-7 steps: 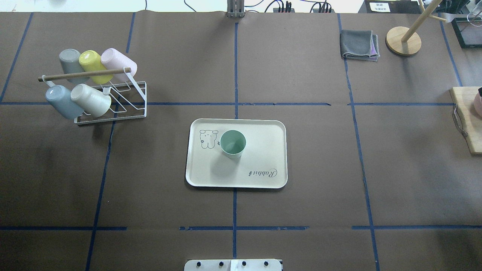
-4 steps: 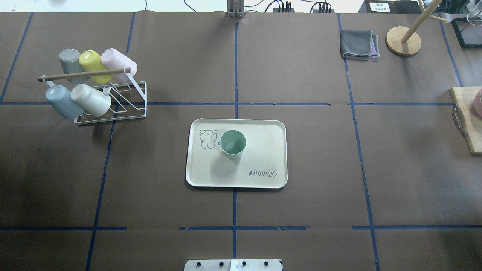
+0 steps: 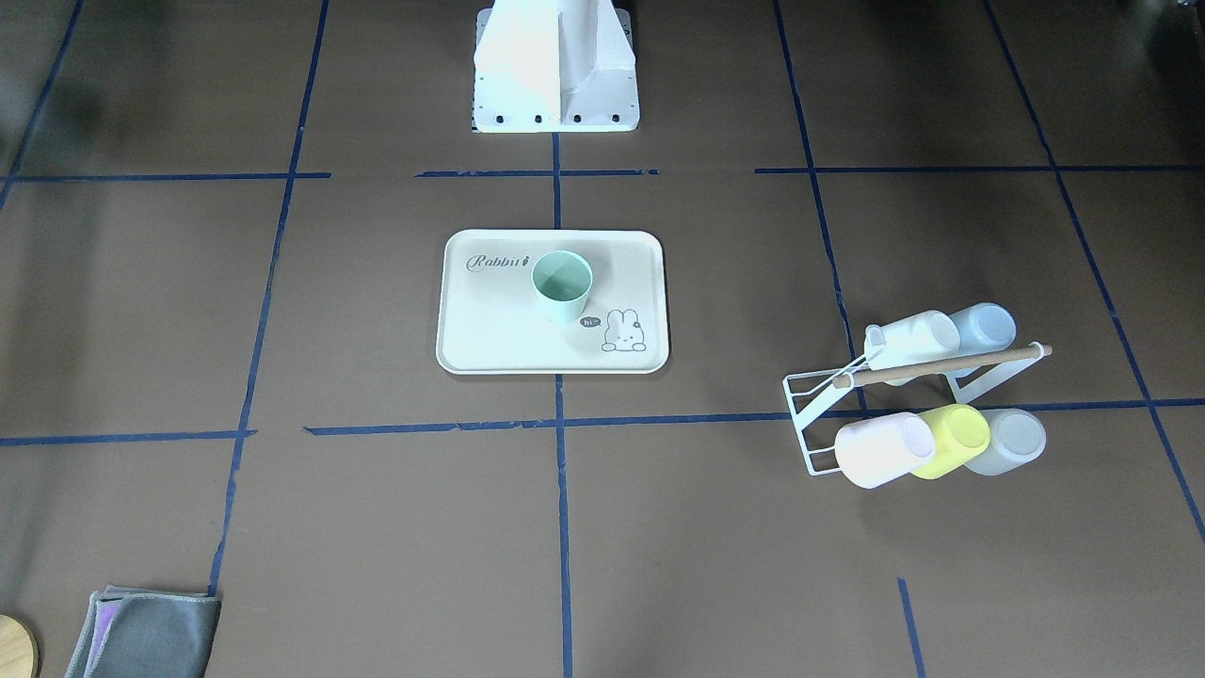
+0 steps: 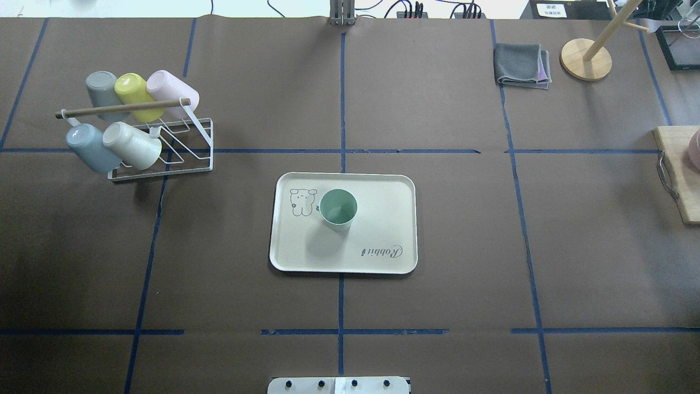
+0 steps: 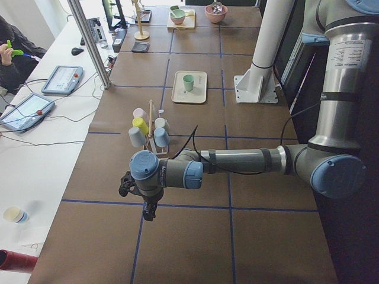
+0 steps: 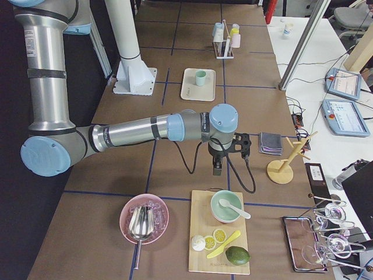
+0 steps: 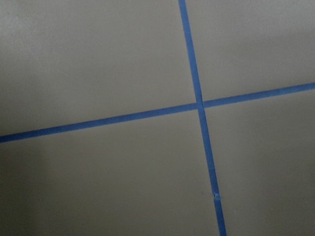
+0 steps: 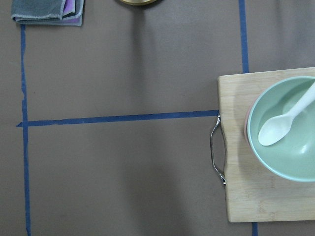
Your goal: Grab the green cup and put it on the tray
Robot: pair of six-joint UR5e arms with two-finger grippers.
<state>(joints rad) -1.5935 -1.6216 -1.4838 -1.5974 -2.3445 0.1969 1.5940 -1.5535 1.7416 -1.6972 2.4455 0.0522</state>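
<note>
The mint-green cup stands upright and open side up on the cream tray, next to the bunny drawing; it also shows in the front view on the tray. Both grippers are far from it and out of the overhead view. The left gripper hangs over bare table near the robot's left end. The right gripper hangs near the wooden board at the right end. I cannot tell whether either is open or shut. The left wrist view shows only blue tape lines.
A white wire rack with several cups lying in it stands at the far left. A folded grey cloth and a wooden stand are at the far right. A wooden board holds a green bowl with a spoon.
A small dark part at the overhead view's right edge, over the wooden board, has gone out of view. The cup and the tray have not moved.
</note>
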